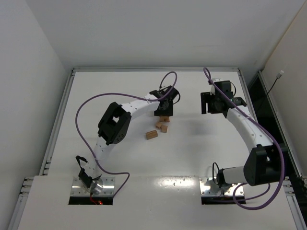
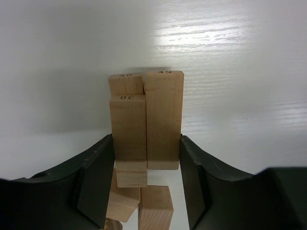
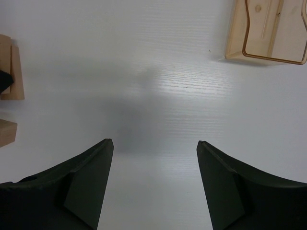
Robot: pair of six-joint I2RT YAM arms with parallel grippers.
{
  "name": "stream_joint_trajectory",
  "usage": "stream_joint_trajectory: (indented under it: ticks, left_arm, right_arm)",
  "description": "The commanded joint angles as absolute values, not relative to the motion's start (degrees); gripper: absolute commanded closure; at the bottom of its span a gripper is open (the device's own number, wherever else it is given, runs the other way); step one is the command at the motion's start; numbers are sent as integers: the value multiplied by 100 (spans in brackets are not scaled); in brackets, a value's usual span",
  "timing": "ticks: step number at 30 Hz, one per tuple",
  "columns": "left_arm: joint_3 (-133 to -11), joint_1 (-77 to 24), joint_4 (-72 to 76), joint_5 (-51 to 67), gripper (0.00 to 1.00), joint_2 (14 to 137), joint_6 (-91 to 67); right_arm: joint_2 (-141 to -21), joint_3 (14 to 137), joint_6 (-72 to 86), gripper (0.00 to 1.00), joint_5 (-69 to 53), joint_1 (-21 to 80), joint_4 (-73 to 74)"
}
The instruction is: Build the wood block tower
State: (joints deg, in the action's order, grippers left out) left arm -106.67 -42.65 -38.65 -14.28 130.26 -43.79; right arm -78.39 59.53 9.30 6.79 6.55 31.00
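My left gripper [image 1: 163, 109] [image 2: 146, 139] is shut on two long wood blocks held side by side, one marked 30 [image 2: 128, 129] and one marked 49 [image 2: 164, 120]; each finger presses an outer face. A third block [image 2: 125, 84] lies just beyond them. Two loose blocks [image 2: 156, 208] [image 2: 122, 201] lie under the gripper's palm. In the top view the held blocks [image 1: 164, 118] sit below the gripper, with loose blocks [image 1: 161, 127] [image 1: 151, 134] nearer the arm bases. My right gripper [image 1: 207, 103] [image 3: 154, 142] is open and empty over bare table, to the right of the blocks.
A see-through, amber-tinted plastic box lies at the top right of the right wrist view. Blocks [image 3: 12, 72] [image 3: 7, 132] show at that view's left edge. The white table [image 1: 120, 86] has a raised rim along its sides.
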Motion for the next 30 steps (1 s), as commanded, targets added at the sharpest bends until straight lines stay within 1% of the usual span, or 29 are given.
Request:
stream_joint_trajectory:
  ticks: [1, 24, 25, 26, 27, 30]
  left_arm:
    - [-10995, -4236, -3885, -1661, 100, 13017, -4447]
    - [-10995, -4395, -3832, -1503, 100, 13174, -4447]
    - [-10943, -4395, -3832, -1503, 90, 13175, -4447]
    - [-10942, -4395, -3832, -1503, 84, 13175, -4447]
    - [-10942, -4395, -3832, -1503, 72, 13175, -4447]
    - [-10942, -4395, -3779, -1503, 59, 13175, -4447]
  right_arm:
    - [-7778, 5906, 1028, 32, 501, 642, 2953]
    - [-7831, 5749, 1081, 32, 264, 642, 2900]
    - [-7831, 5748, 1081, 32, 264, 642, 2900]
    - [-7831, 5748, 1081, 32, 264, 642, 2900]
    - [-7831, 5748, 1081, 32, 264, 642, 2900]
    - [-7831, 5748, 1081, 32, 203, 642, 2900]
